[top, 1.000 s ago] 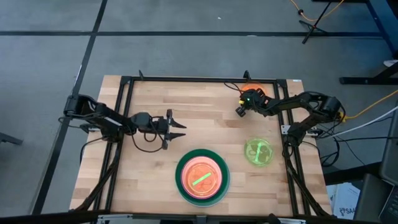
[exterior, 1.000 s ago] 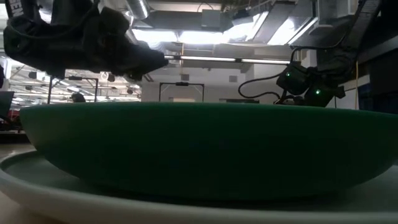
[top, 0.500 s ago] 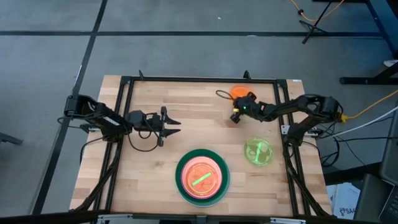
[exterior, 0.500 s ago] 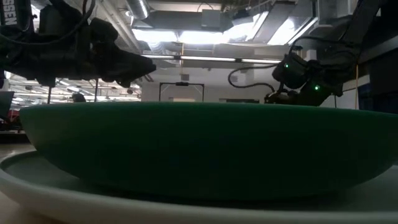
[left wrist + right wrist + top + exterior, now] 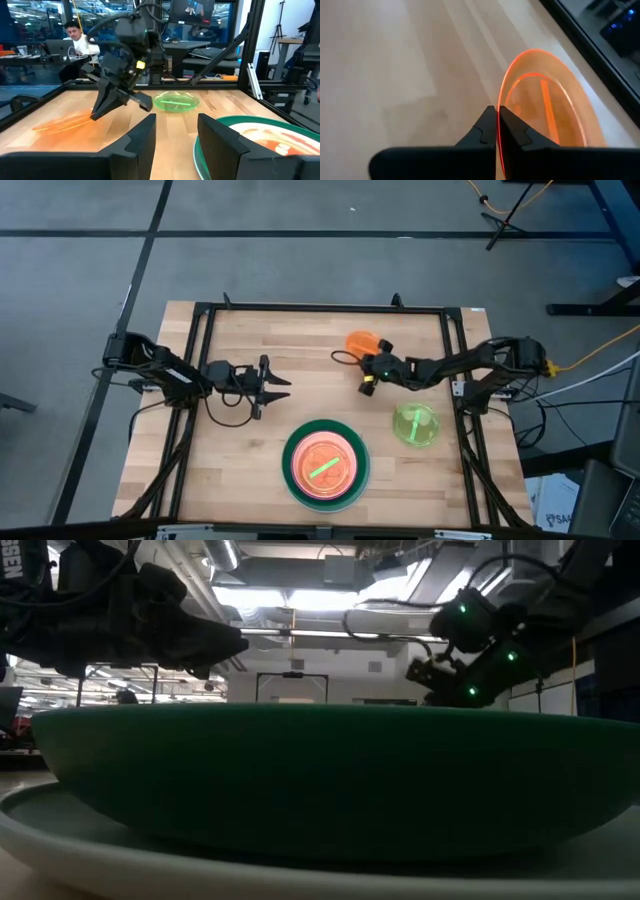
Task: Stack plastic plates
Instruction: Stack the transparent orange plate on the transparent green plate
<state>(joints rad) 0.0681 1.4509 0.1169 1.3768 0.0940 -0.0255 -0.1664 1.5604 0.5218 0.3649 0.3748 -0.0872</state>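
A small translucent orange plate (image 5: 540, 100) hangs tilted in my shut right gripper (image 5: 497, 131), above the table's far middle (image 5: 360, 342). The stack (image 5: 325, 463) sits near the near edge: a large light blue plate (image 5: 100, 855), a dark green plate (image 5: 320, 780) and a peach plate (image 5: 325, 450) with a lime green one on top (image 5: 322, 471). Another lime green plate (image 5: 415, 424) lies flat to the stack's right. My left gripper (image 5: 280, 385) hovers open left of centre, touching nothing. My right gripper pinches the orange plate's rim (image 5: 501, 150) between its two fingers, one on each face. The fingers come slanting down from the table's right. The plate is tilted on edge beyond the fingertips (image 5: 65, 122); whether its lower edge touches the table cannot be told.
A black metal frame (image 5: 320, 308) runs around the wooden table top. Bare wood lies between the stack and the far edge. The left wrist view shows the right arm (image 5: 125, 50) ahead and a person seated at a desk (image 5: 80, 42) beyond the table.
My right gripper has moved from the far right corner toward the table's left and a little nearer, rising, and has carried the orange plate along, tipped up on edge. My left gripper has drawn back slightly toward the table's left edge.
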